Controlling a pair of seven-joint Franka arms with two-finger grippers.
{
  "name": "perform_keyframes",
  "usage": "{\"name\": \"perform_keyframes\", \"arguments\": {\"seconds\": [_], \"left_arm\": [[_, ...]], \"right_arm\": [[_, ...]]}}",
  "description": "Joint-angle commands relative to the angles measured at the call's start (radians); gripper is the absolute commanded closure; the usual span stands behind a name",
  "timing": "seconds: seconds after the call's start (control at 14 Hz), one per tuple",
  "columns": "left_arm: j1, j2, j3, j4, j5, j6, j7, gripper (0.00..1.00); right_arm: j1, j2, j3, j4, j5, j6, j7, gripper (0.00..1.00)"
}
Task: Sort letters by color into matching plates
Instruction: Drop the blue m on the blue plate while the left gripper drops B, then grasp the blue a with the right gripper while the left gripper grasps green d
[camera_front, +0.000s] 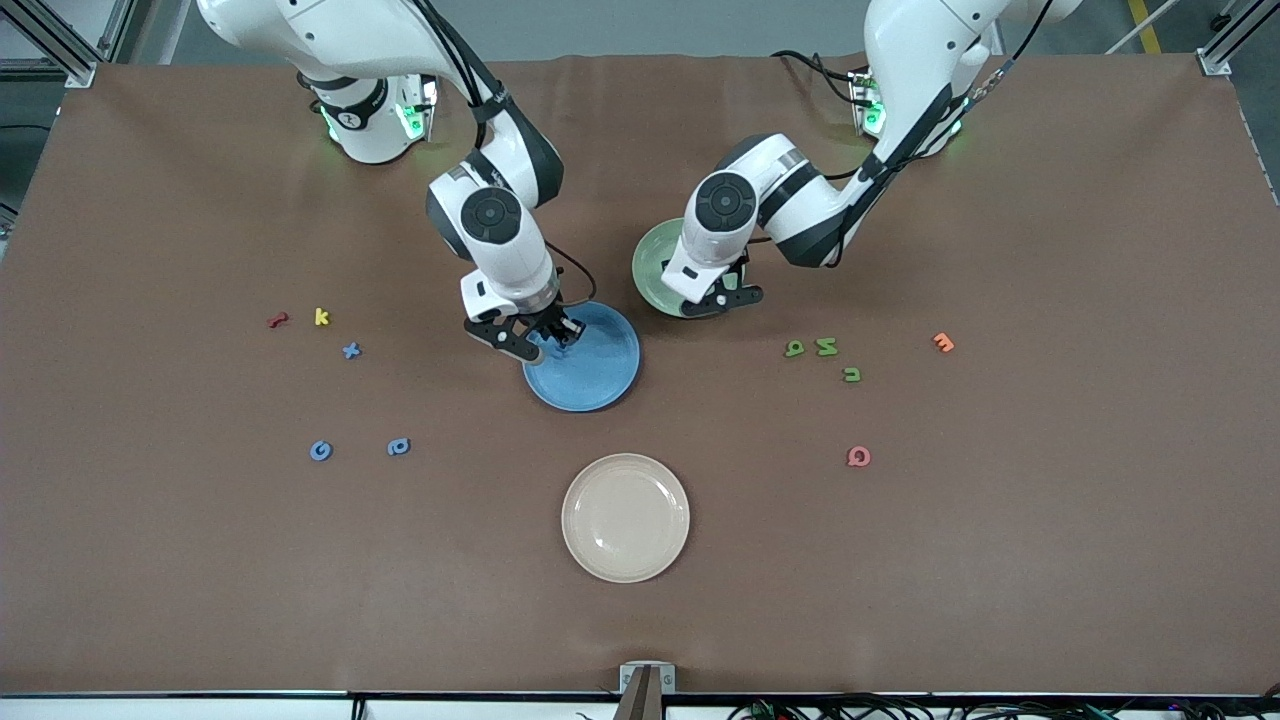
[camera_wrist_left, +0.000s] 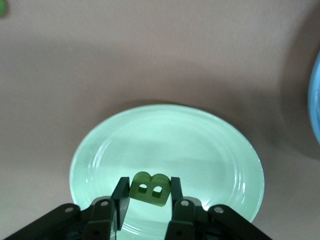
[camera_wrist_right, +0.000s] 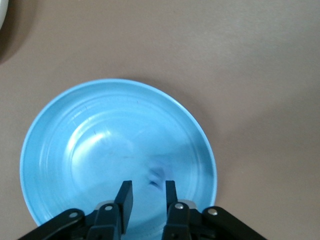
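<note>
Left pincer (camera_wrist_left: 147, 200), clamped on a green B (camera_wrist_left: 149, 188), hangs directly over the green plate (camera_wrist_left: 210, 145) (release drops it straight in); right pincer (camera_wrist_right: 145, 200), fingers slightly apart and empty, hangs over the blue plate (camera_wrist_right: 60, 120); blue letters (camera_front: 321, 451) lie toward the right arm's end of the counter (camera_front: 1000, 560), green ones (camera_front: 826, 347) toward the left arm's.

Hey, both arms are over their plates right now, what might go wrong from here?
1. The left gripper holds a green B above the green plate; released from there, it may bounce off the glossy surface.
2. The right gripper has nothing visible between its jaws over the blue plate, and I see only a blurry dark smudge below, so its letter may have dropped elsewhere.
</note>
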Motion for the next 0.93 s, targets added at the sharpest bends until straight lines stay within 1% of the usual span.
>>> {"name": "perform_keyframes", "arguments": {"seconds": [0.0,0.07,0.21,0.29,0.36,0.43,0.64,0.71,0.86], "left_arm": [[-0.030,0.017,0.001,0.004,-0.006,0.016,-0.039,0.77],[-0.043,0.022,0.002,0.002,-0.006,0.027,-0.042,0.77],[-0.053,0.025,0.002,-0.004,-0.006,0.033,-0.052,0.76],[-0.062,0.025,0.002,-0.010,-0.006,0.033,-0.052,0.69],[-0.062,0.025,0.002,-0.015,-0.003,0.033,-0.052,0.37],[-0.060,0.023,0.002,-0.016,-0.001,0.033,-0.050,0.00],[-0.042,-0.001,0.001,-0.019,-0.001,0.015,-0.036,0.00],[-0.022,-0.013,0.001,-0.016,-0.001,0.003,-0.032,0.00],[0.038,-0.047,-0.002,-0.015,0.001,-0.004,0.000,0.00]], "right_arm": [[-0.007,0.021,-0.007,0.040,-0.010,-0.024,0.000,0.07],[-0.014,0.020,-0.012,0.048,-0.014,-0.044,-0.026,0.07],[-0.080,0.007,-0.018,0.066,-0.014,-0.137,-0.169,0.07],[-0.129,0.006,-0.018,0.069,-0.014,-0.162,-0.256,0.07],[-0.175,0.001,-0.019,0.071,-0.014,-0.164,-0.343,0.02],[-0.216,0.003,-0.019,0.072,-0.016,-0.161,-0.402,0.01],[-0.333,0.007,-0.019,0.077,-0.019,-0.155,-0.612,0.02],[-0.364,0.009,-0.019,0.089,-0.019,-0.155,-0.676,0.06],[-0.417,0.029,-0.018,0.129,-0.016,-0.156,-0.781,0.23]]}}
